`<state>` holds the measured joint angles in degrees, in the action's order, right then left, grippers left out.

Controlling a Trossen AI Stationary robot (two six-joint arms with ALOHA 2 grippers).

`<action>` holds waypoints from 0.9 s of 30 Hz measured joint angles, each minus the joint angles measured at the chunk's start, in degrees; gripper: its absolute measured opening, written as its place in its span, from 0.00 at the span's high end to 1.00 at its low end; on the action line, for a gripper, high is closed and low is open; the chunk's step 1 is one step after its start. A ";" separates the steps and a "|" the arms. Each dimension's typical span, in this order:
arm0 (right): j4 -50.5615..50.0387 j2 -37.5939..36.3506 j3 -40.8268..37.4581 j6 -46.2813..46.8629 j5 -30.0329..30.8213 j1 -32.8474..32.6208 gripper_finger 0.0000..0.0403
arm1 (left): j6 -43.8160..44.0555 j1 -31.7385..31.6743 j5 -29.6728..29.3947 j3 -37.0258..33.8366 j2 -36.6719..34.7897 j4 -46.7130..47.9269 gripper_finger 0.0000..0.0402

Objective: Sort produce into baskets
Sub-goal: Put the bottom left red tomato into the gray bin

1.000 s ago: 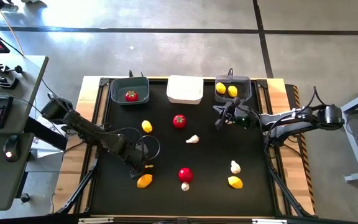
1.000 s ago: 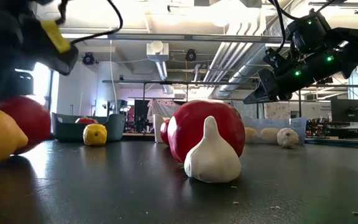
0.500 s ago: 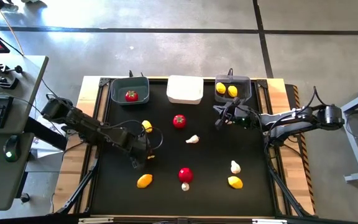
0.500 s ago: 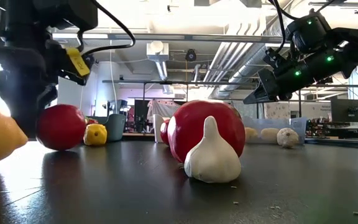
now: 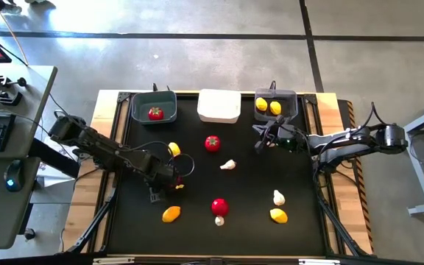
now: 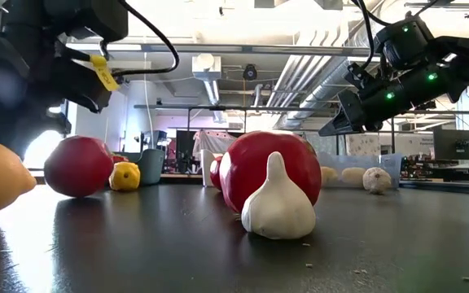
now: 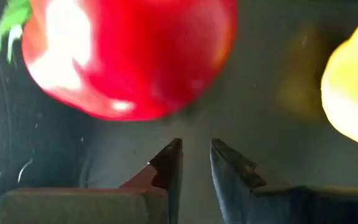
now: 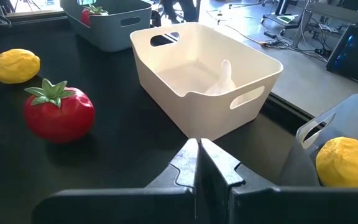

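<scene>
My left gripper [image 5: 160,193] points down at the black table's near left part, its fingers [image 7: 196,148] a narrow gap apart with nothing between them. Just beyond the fingertips a red tomato [image 7: 129,56] rests on the table, mostly hidden under the arm from above [image 5: 177,186]. A lemon [image 5: 171,214] lies nearer the front edge. My right gripper [image 5: 260,143] hangs shut above the far right part. The baskets stand along the far edge: a dark grey one [image 5: 153,108] with a tomato, a white one [image 5: 219,105] with a garlic bulb [image 8: 222,78], and a grey one [image 5: 274,103] with two lemons.
Loose on the table are a lemon [image 5: 174,149], a tomato [image 5: 212,142], a garlic bulb [image 5: 228,165], a tomato [image 5: 219,206] with a garlic bulb [image 5: 219,220] in front of it, another bulb [image 5: 278,196] and a lemon [image 5: 278,215]. A desk with a keyboard stands to the left.
My left gripper has gone from above the near lemon toward the table's far edge and now stands beside the tomato, rolled about its own axis. In the low view the tomato has shifted a little toward the table's right. The lemon has stayed in place.
</scene>
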<state>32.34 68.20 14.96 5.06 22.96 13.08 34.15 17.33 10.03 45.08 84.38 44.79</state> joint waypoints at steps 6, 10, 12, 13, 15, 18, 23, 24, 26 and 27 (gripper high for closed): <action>-0.40 0.00 0.00 0.20 0.00 0.02 0.99 | -2.18 1.27 1.26 1.86 -0.87 6.11 0.81; -0.46 0.00 0.00 0.24 0.00 0.01 0.99 | -3.23 2.14 1.03 4.08 -0.87 9.65 0.71; -0.44 -0.01 0.00 0.04 -0.01 0.01 0.99 | -2.90 2.83 0.64 5.29 -0.87 9.27 0.64; -0.45 0.00 0.00 0.04 -0.06 0.01 0.99 | -2.91 3.23 0.37 5.81 -0.87 9.34 0.61; -0.44 0.00 0.00 0.02 -0.64 0.02 0.99 | -2.72 3.99 -0.81 6.61 -0.87 9.45 0.54; -0.44 0.00 0.00 0.02 -1.14 0.01 0.99 | -1.39 4.64 -5.03 7.59 -0.87 10.54 0.43; -0.44 0.00 0.00 0.02 -1.16 0.02 0.99 | -1.70 4.38 -12.04 7.98 -0.85 13.33 0.29; -0.44 0.00 0.00 0.02 -1.16 0.02 0.99 | -2.08 4.21 -12.85 7.98 -0.85 14.08 0.27; -0.44 -0.02 0.00 0.00 -1.18 0.00 0.99 | -3.46 3.56 -14.22 7.98 -0.85 14.85 0.24; -0.44 0.00 0.00 0.00 -1.20 0.00 0.99 | -4.38 3.18 -15.10 7.98 -0.85 14.76 0.23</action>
<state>31.90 68.20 14.96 5.06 21.76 13.08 29.77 20.51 -5.07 53.06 83.53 59.55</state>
